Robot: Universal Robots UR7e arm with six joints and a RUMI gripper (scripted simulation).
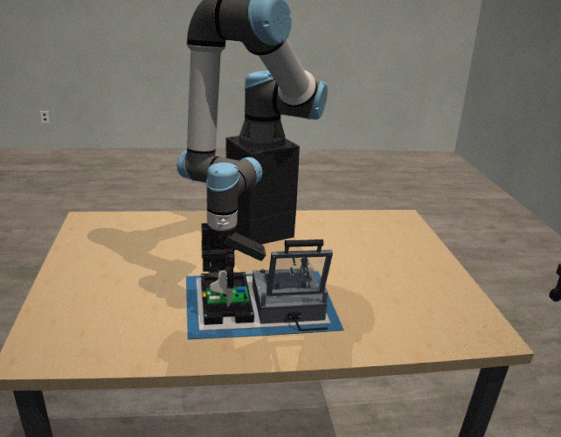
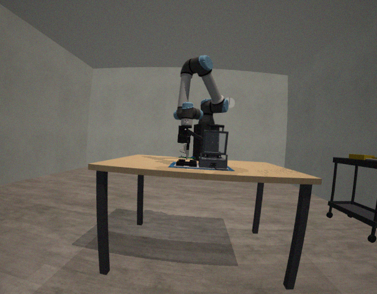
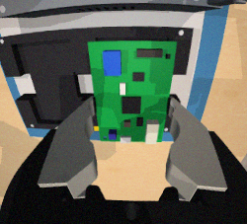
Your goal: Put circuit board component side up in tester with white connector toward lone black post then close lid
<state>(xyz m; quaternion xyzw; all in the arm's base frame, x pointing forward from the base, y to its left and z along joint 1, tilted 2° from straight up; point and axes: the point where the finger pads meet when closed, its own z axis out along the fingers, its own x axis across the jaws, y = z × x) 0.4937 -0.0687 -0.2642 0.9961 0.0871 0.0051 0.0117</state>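
Gripped between the two grey fingers of the end effector (image 1: 223,287) is the green circuit board (image 3: 132,92), held by its long edges with the component side facing the wrist camera. The board is seen just above the black tray (image 3: 45,90), apparently clear of its recess, though from the top view it cannot be told whether a corner is touching the tray wall. A white connector (image 3: 152,132) is visible at the board's edge nearest the wrist, with a blue component (image 3: 112,62) toward the far edge. The extraction step is judged to be in hand, with the transfer to the tester not yet begun. Just beside the tray, on the same blue mat (image 1: 335,322), the tester (image 1: 290,308) stands with its clear lid (image 1: 301,273) raised upright, so the nest is open for loading. For the next move, the board must be carried sideways over the tester, turned so that the connector faces the lone black post, levelled, and lowered onto the two pins. Neither the pins nor the post can be made out clearly at this distance. All of this rests on the wooden surface (image 1: 107,291).
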